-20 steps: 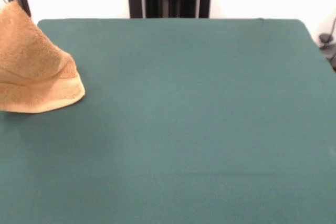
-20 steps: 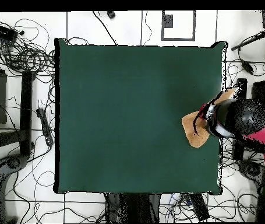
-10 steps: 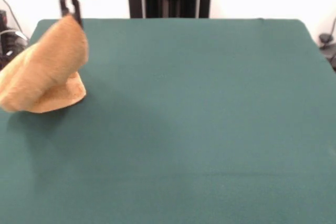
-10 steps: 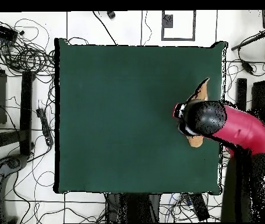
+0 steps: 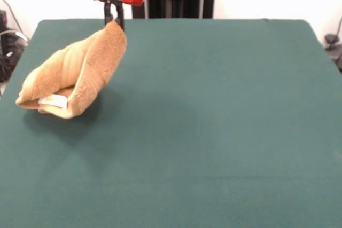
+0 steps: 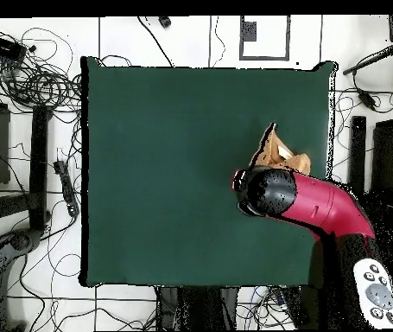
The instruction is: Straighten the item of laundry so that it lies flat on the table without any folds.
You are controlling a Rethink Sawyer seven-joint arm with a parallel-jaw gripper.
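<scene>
Front view: the pincer (image 5: 114, 20) hangs from the red wrist housing at the picture's top left, its dark fingers (image 5: 108, 13) closed together on the top corner of the towel (image 5: 80, 70). The golden-tan towel is held up by that one corner and slopes down to the left, its bulk rolled and folded over on itself. Its lower end rests on the bench (image 5: 214, 121) near the left edge, where a small white tag (image 5: 53, 100) shows among the folds. A woven band is not clear enough to pick out. The rest of the dark green cloth surface lies to the right of the towel.

Overhead view: the red arm (image 6: 320, 203) reaches in from the lower right across the bench (image 6: 165, 164), and its round dark end covers the pincer, so the grip cannot be seen from here. The towel (image 6: 277, 154) shows just beyond the arm's end as a bunched tan shape with a pointed tip, close to the bench's right edge and about halfway along it. Cables (image 6: 35, 78) lie tangled on the floor to the left of the bench.
</scene>
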